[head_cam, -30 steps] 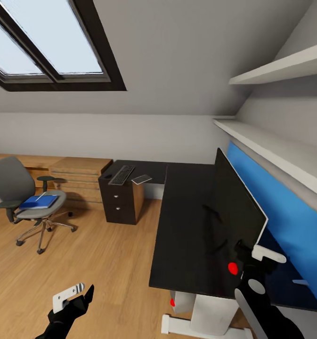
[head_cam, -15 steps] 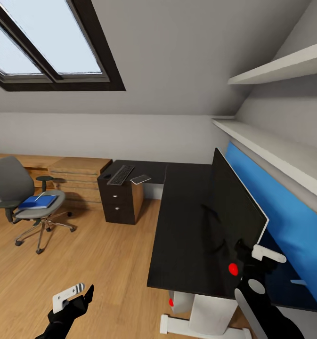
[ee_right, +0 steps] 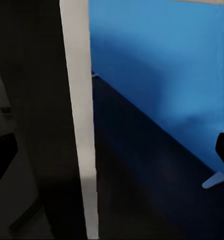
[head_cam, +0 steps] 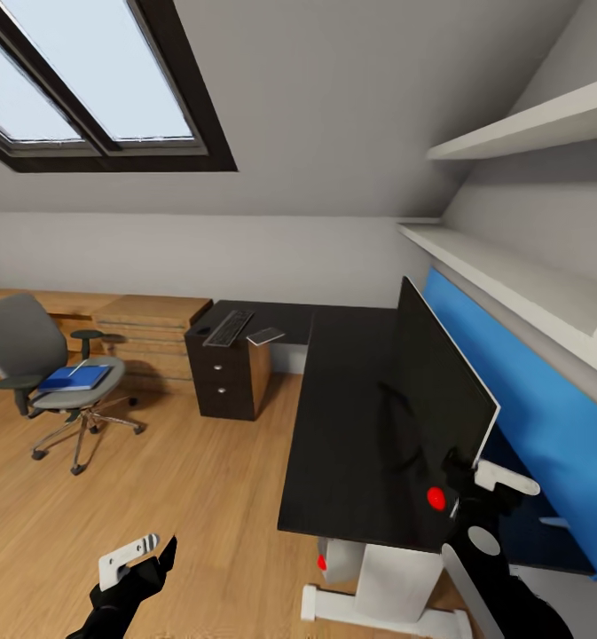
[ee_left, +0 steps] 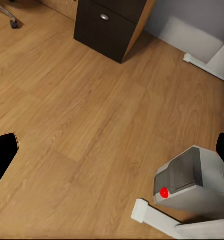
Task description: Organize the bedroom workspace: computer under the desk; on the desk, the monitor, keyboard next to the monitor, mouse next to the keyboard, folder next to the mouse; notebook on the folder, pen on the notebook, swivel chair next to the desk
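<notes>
Left gripper (head_cam: 138,555): low over wooden floor, holding nothing; jaw gap unreadable.
Grey swivel chair (head_cam: 41,364): far left, carries bright blue folder (head_cam: 72,379).
Slim dark keyboard (head_cam: 229,327): desk's far-left corner.
Glossy black L-shaped desk (head_cam: 347,426): grey tower computer (ee_left: 184,177) beneath.
Right gripper (head_cam: 475,484): at wide black monitor (head_cam: 440,390)'s near end; grip unreadable. Steady it upright, clear of the near edge.

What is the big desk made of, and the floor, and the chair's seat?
The desk top looks like glossy black laminate or lacquered board, since it mirrors the monitor; its legs look like white painted metal. The floor looks like light wood planks, with grain lines and seams. The swivel chair seat looks like padded grey fabric, though it is too far off to be sure, on a shiny chrome-looking base.
</notes>
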Tool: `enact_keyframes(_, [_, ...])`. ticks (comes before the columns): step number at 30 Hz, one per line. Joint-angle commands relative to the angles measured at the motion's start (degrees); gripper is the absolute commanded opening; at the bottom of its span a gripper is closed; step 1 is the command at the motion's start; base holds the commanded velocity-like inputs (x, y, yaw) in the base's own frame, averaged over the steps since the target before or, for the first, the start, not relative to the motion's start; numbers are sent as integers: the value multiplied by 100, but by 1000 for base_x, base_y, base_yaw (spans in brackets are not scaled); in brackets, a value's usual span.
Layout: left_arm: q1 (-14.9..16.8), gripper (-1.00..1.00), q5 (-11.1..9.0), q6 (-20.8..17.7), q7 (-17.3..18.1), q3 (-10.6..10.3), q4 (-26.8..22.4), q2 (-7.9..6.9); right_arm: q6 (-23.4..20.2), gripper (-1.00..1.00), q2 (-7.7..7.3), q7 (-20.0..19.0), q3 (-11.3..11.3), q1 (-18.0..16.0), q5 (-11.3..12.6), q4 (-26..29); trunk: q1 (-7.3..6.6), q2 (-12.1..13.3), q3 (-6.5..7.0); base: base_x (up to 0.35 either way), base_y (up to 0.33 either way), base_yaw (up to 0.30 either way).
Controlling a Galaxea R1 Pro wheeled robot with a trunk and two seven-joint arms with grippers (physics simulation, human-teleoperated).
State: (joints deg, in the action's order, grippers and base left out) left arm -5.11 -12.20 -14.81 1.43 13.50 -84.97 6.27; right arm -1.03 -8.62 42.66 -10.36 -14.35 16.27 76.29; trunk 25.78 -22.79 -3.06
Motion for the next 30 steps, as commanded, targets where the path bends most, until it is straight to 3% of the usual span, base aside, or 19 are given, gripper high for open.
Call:
enact_keyframes(1, [1,100,-54,-39,15,13,-11,6,-11,100,-8,41,-19,-7,33,4,1,-13,-12,-333,0,0])
enact_keyframes(19, [1,100,-59,-70,5,36,109,-1,-9,100,-8,32,-11,-7,40,-31,1,-13,-12,-335,0,0])
enact_keyframes(23, [1,100,-52,-55,-8,24,745,3,101,100,13,25,-67,-7,51,-216,1,-13,-12,-336,0,0])
enact_keyframes(27, [1,100,-31,-43,-8,16,1446,1,309,100,151,30,-336,-1,72,-655,1,-13,-12,-336,0,0])
enact_keyframes(30, [1,100,132,-2,-10,19,2178,-64,572,100,302,37,-538,32,76,-1220,1,-13,-12,-335,29,0])
